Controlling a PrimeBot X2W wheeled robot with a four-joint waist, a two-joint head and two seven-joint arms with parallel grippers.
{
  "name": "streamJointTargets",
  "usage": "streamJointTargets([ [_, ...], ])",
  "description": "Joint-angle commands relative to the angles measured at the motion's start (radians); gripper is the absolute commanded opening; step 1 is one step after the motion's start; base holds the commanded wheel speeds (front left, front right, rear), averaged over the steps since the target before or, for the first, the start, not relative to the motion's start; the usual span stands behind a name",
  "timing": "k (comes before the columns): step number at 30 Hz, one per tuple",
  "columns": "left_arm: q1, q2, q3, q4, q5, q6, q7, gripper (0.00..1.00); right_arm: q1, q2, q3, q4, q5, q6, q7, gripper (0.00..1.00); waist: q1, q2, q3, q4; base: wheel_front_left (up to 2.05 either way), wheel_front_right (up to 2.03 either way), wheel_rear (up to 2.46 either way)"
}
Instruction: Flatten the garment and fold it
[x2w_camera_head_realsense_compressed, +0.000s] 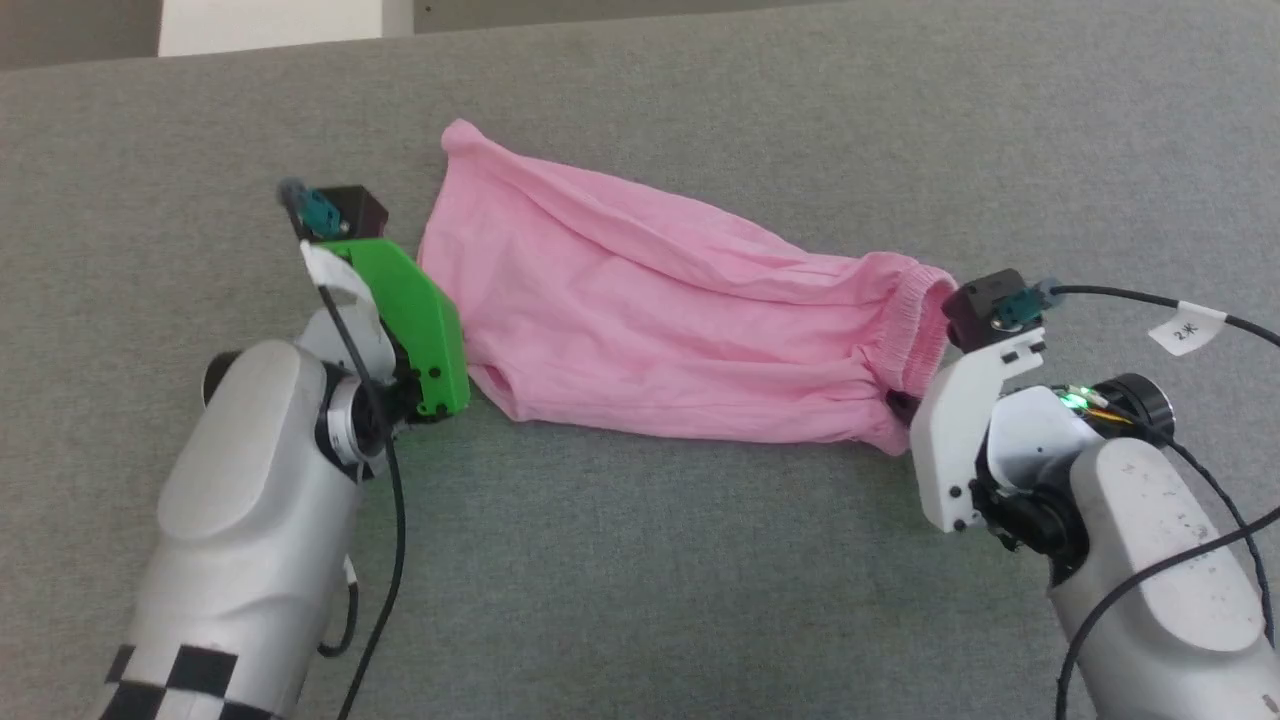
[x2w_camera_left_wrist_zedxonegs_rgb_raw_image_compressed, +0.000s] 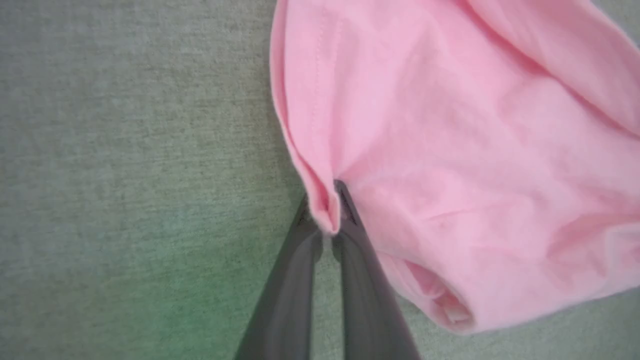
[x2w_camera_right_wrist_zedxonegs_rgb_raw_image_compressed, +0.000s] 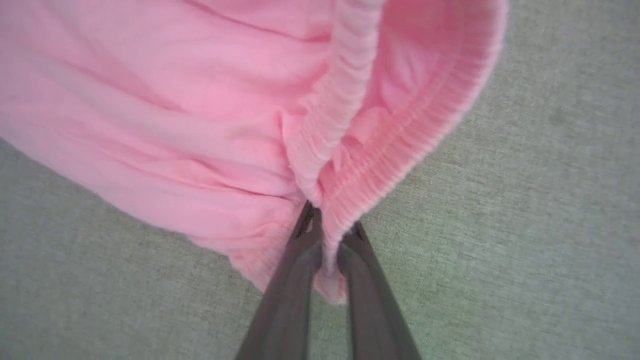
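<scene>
On the grey surface (x2w_camera_head_realsense_compressed: 640, 600), the garment (x2w_camera_head_realsense_compressed: 650, 320) lay stretched (creased lengthwise); left gripper (x2w_camera_left_wrist_zedxonegs_rgb_raw_image_compressed: 325, 205) jaws pinched its hem (x2w_camera_left_wrist_zedxonegs_rgb_raw_image_compressed: 280, 110), right gripper (x2w_camera_right_wrist_zedxonegs_rgb_raw_image_compressed: 330, 222) jaws its waistband (x2w_camera_right_wrist_zedxonegs_rgb_raw_image_compressed: 350, 100).

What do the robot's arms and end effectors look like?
Both forearms are silver-grey shells trailing black cables. The left arm has a black-and-white checker patch and a green wrist bracket; the right arm has a white bracket and a white cable tag. The left end effector and right end effector each have two long dark-grey tapering fingers.
</scene>
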Motion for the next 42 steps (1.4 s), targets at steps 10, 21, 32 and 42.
streamJointTargets([
  [10, 0.274, 0.009, 0.1, -0.233, -0.108, -0.024, -0.135, 0.0, 0.064, -0.222, 0.065, -0.048, 0.203, -0.002, 0.085, 0.0, 0.0, 0.0, -0.096, 0.088, 0.0, 0.0, 0.0],
  [21, 0.665, -0.033, 0.085, -0.524, -0.148, 0.062, -0.147, 0.0, 0.13, -0.392, 0.059, -0.089, 0.309, -0.002, 0.198, 0.0, 0.0, 0.0, -0.121, 0.143, 0.0, 0.0, 0.0],
  [32, 0.643, -0.026, 0.116, -0.58, -0.093, 0.061, -0.278, 1.0, 0.217, -0.28, -0.06, -0.131, 0.272, -0.002, 0.098, 1.0, 0.0, 0.0, -0.163, 0.147, 0.0, 0.0, 0.0],
  [42, 0.52, 0.077, 0.171, -0.538, 0.229, -0.001, -0.916, 1.0, 0.262, -0.134, -0.18, -0.245, 0.103, -0.002, 0.048, 1.0, 0.0, 0.0, -0.153, 0.127, 0.0, 0.0, 0.0],
])
